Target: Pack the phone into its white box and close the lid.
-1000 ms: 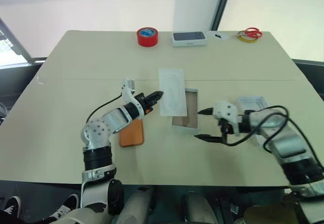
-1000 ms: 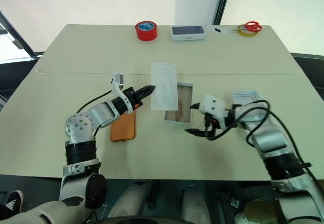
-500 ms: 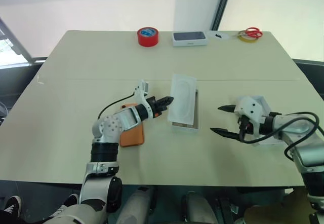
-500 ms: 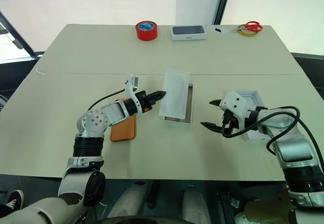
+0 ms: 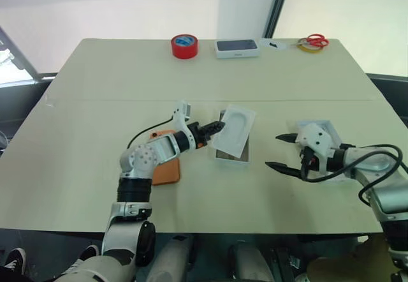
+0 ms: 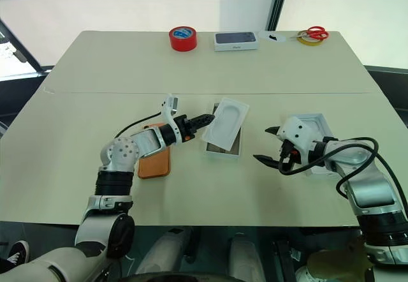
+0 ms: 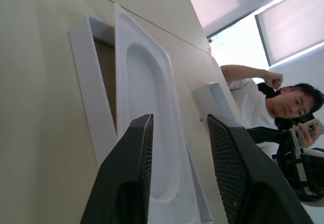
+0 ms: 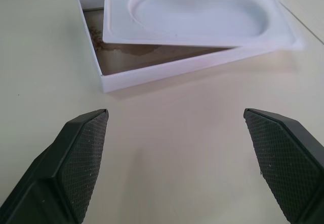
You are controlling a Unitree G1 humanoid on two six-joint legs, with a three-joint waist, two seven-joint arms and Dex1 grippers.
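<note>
Insert (image 6: 225,123) is seen lying askew across the box (image 6: 237,148), likely so that it beds under the phone. The left gripper (image 6: 205,118) is parted at the insert's edge, apparently gripping nothing. The right gripper (image 6: 268,145) is spread wide and empty, near the box, seemingly kept ready for the insert it faces. The phone (image 6: 155,161) is left flat beneath the left arm, unpacked. One phone, one box, one lid, one insert are counted; two grippers.
</note>
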